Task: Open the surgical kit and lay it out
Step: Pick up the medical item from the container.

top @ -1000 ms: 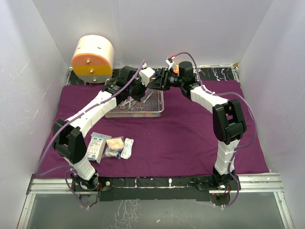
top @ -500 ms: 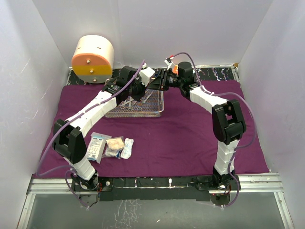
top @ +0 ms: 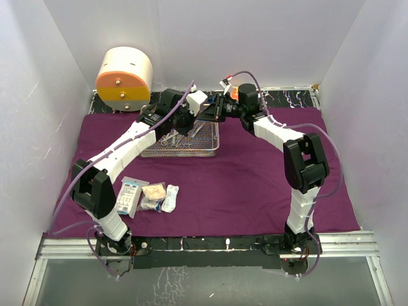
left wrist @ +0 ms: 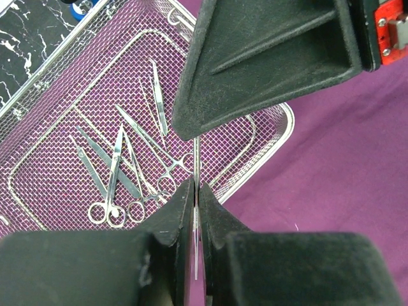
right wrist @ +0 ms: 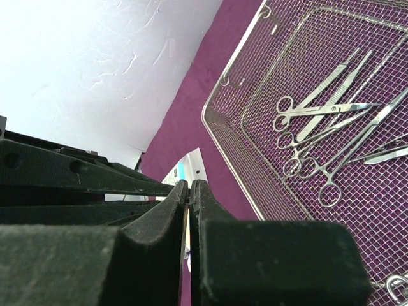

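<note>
Currently I have both arms meeting over the wire-mesh tray [top: 213,145], which sits far-centre on the spread purple cloth [top: 255,185]. The left gripper [left wrist: 195,188] is pinched tight on a thin steel instrument [left wrist: 196,159], holding it upright, clear above the mesh. The right gripper [right wrist: 189,185] is clamped narrow on the other end of the same piece. I can't tell whether it's a scalpel handle or tweezers; it shows edge-on in both wrist views.

I read the two-ended grip as a handover. The piece is too slim to regrasp off the mesh, so it passes in the air.

The rest of the forceps and scissors [left wrist: 121,172] lie flat in the tray. The gauze and packets [top: 150,196] are already out on the cloth, near-left. The cream-and-orange drum [top: 124,80] at far left isn't involved.

I judge the layout partly done, with most steel not yet out of the tray. The risk is a twisted or dropped piece if one side lets go off-axis.
</note>
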`<state>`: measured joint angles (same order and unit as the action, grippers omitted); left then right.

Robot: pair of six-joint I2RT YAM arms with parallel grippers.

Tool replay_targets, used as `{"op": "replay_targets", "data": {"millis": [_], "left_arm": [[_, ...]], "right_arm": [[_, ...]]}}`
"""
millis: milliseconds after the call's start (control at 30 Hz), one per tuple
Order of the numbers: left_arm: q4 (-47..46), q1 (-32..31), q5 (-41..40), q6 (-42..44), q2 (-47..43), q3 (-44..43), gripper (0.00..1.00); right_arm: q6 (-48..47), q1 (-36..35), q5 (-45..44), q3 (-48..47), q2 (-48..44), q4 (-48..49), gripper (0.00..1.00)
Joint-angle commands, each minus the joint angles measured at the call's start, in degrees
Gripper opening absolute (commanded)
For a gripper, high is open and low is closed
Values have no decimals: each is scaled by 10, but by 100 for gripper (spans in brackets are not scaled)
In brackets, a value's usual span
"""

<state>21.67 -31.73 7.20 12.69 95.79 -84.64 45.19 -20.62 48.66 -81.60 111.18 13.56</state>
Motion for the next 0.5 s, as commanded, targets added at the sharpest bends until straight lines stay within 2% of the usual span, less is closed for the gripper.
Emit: {"op": "replay_targets", "data": {"millis": [0, 100, 233, 333, 467], "left_arm": [[5, -3, 50, 11, -24, 1, 10], [28, -2, 81, 29, -36, 4, 32], [62, 15, 101, 53, -61, 2, 53], [68, 65, 146, 46, -81, -2, 63], [49, 148, 186, 8, -104, -2, 69]], "right_arm": [[-38, -1, 0, -18, 1, 7, 0], [-71, 3, 3, -22, -5, -19, 0], [-113, 4, 40, -10, -14, -55, 0], [-123, 2, 80, 21, -25, -59, 0], [-153, -27, 120, 78, -39, -70, 0]]}}
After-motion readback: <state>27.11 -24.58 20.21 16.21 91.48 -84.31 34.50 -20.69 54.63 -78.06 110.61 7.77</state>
